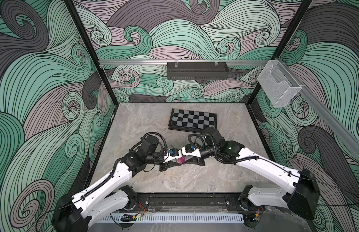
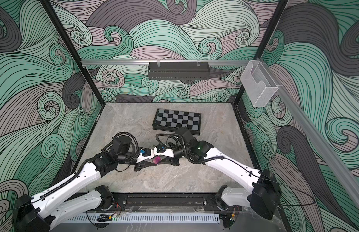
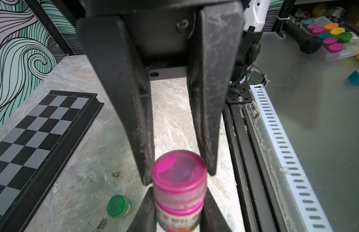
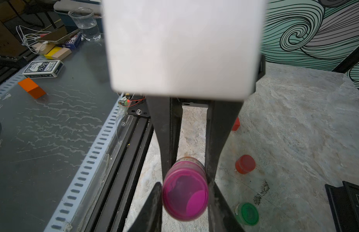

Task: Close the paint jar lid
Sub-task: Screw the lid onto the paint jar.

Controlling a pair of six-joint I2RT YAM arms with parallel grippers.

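In both top views my arms start from their bases on the front edge of the surface, swing outward to sharply bent elbows beyond the front corners, then slant back in. The wrists lie level, so my left hand [image 1: 179,162] and right hand [image 1: 185,161] point at each other, tip to tip. Between them is the paint jar [image 1: 182,160], about midway across the surface and somewhat nearer the front edge than the back, where the chessboard [image 1: 192,119] lies.

From my left wrist, my left fingers [image 3: 134,120] are closed in on the jar's labelled body, one tip on each side. The lid sits on the jar. My right fingers [image 3: 144,217] come in from opposite, pinching the pink lid. A green jar [image 3: 118,205] stands on the surface nearby.

From my right wrist, my right fingers [image 4: 166,140] are clamped on the lid, and the left tips flank the jar's body. The jar's base is clear of the surface.
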